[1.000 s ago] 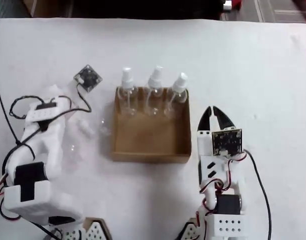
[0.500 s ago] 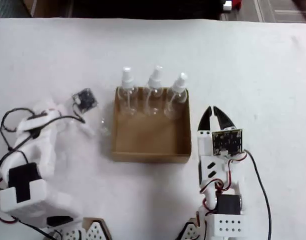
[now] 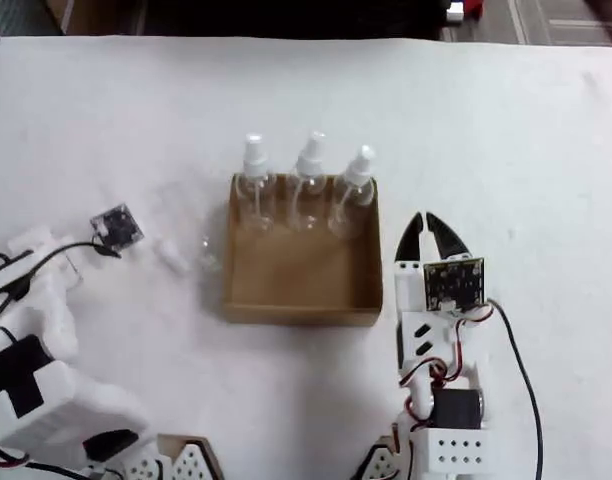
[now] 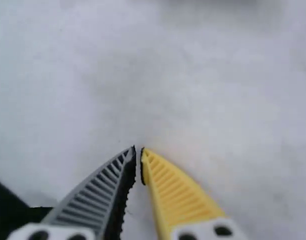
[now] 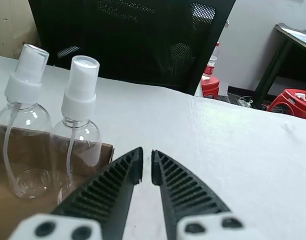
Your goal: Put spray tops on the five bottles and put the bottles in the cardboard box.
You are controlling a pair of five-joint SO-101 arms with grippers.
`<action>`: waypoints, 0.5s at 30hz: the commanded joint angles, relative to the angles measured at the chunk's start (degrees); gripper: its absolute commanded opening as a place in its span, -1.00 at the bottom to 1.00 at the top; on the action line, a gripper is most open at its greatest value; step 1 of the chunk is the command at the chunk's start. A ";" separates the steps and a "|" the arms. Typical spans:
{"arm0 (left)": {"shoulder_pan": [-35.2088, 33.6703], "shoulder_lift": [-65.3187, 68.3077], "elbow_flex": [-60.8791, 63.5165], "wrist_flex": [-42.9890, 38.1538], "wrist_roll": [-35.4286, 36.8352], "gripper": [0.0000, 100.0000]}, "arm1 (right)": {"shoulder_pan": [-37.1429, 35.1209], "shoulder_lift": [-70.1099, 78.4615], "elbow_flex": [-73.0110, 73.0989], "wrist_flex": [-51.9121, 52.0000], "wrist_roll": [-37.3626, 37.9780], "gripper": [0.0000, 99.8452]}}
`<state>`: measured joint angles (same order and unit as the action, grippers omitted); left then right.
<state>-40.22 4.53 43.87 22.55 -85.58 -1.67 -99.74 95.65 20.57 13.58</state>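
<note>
Left pincer (image 4: 138, 159) and right pincer (image 5: 147, 161) closed (both empty) over white table (image 3: 506, 120); black chair (image 5: 143, 45) behind.

High view: bench (image 3: 506, 120) bright and evenly lit from overhead, its white cover close to washout; strip along the frame's top edge dark. Shadows soft and short. Cardboard box (image 3: 301, 275) shaded along its inner walls. Small glints on the clear bottles (image 3: 309, 195).

Left wrist view: bench pale and featureless, dimmer toward lower left beside the left claw (image 4: 138, 162).

Right wrist view: chair back (image 5: 133, 40) very dark at upper centre, wall (image 5: 248, 40) bright at upper right; right claw (image 5: 147, 167) evenly lit.
</note>
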 commanded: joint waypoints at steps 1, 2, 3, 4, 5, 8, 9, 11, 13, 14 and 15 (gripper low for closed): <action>-4.44 -10.95 -1.93 0.18 8.09 -0.95 | 0.31 -0.31 0.44 -1.19 0.70 -0.96; -8.13 -15.69 -1.93 0.26 10.11 -0.95 | 0.31 -0.13 0.44 -1.19 0.70 -0.96; -13.58 -20.97 -2.02 0.18 11.60 -0.95 | 0.31 -0.13 0.44 -1.19 0.70 -0.96; -20.00 -26.33 -2.20 0.09 12.75 -0.95 | 0.31 -0.13 0.44 -1.19 0.70 -0.96; -26.33 -31.34 -2.37 0.09 13.80 -0.95 | 0.31 -0.22 0.44 -1.19 0.70 -0.96; -35.74 -42.24 1.32 0.62 17.76 -0.95 | 0.13 -0.40 0.44 -2.07 0.70 -0.96; -36.00 -44.97 3.96 1.23 16.79 -0.95 | -0.48 -0.04 0.79 -3.38 0.70 -0.96; -35.56 -51.38 8.79 5.89 9.14 -0.95 | -1.45 0.04 1.41 -3.65 0.79 -0.96; -34.77 -58.42 12.75 11.43 1.76 -0.95 | -1.54 -0.04 1.41 -2.51 2.55 -0.96; -34.24 -62.11 14.77 13.01 -0.70 -0.95 | -1.54 -0.04 1.41 -2.33 3.87 -0.96; -32.84 -65.36 16.97 13.10 -1.85 -0.95 | -1.63 -0.04 1.41 -2.33 4.66 -0.96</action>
<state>-74.68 -49.80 57.32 32.48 -81.45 -2.90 -99.65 95.65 18.46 14.55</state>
